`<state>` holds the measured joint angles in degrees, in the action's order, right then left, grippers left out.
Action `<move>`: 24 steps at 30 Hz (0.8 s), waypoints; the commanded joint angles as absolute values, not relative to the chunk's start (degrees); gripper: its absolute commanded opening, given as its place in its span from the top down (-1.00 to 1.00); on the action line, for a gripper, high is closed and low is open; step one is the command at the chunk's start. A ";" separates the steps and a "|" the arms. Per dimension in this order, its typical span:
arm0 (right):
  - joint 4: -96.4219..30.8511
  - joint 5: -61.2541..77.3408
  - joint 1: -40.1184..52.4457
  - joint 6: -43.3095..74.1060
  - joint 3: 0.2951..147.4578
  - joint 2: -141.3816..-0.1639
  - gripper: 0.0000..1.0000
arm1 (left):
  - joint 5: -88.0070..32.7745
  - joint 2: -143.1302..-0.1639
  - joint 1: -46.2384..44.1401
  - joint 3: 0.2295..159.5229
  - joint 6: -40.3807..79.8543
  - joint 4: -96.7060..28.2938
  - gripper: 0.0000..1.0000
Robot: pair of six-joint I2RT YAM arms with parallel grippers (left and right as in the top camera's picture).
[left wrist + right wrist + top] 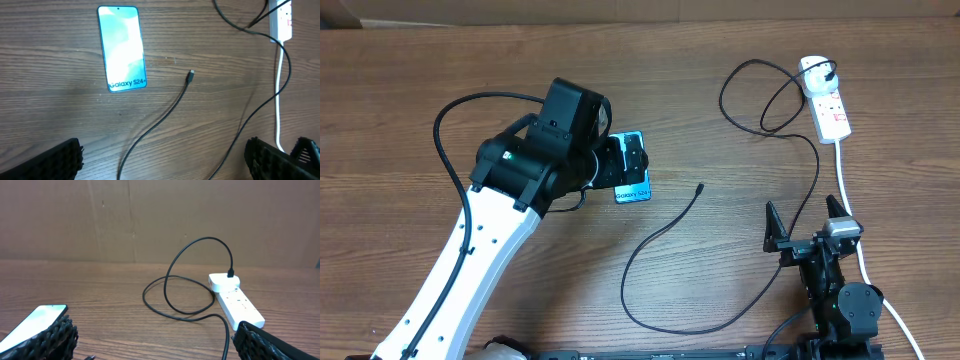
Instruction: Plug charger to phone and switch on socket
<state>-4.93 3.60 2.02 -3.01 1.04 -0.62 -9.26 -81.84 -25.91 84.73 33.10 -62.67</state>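
Note:
The phone (pixel 634 190) lies screen-up on the wooden table, its cyan screen partly hidden under my left gripper (pixel 623 160). In the left wrist view the whole phone (pixel 121 47) shows at upper left. The charger's connector tip (pixel 191 76) lies free to its right, and my left gripper (pixel 162 167) is open above the table. The charger cable (pixel 660 235) runs from the tip (pixel 700 187) in loops to a black plug (pixel 830 72) seated in the white socket (pixel 827 105). My right gripper (pixel 805 222) stands open near the front edge, holding nothing. The socket (pixel 237 302) lies ahead of it to the right.
The socket's thick white lead (pixel 850 200) runs down the right side past my right arm. A loop of black cable (pixel 190 280) lies left of the socket. A cardboard wall (pixel 150 220) closes the back of the table.

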 commanded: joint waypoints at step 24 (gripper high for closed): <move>-4.64 3.05 2.42 -3.09 0.45 -0.16 -1.00 | 0.82 -106.24 -27.42 106.63 42.89 -77.19 -1.00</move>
<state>-4.89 3.60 2.02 -2.98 1.04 -0.62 2.15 -102.98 -27.14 105.38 41.19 -78.13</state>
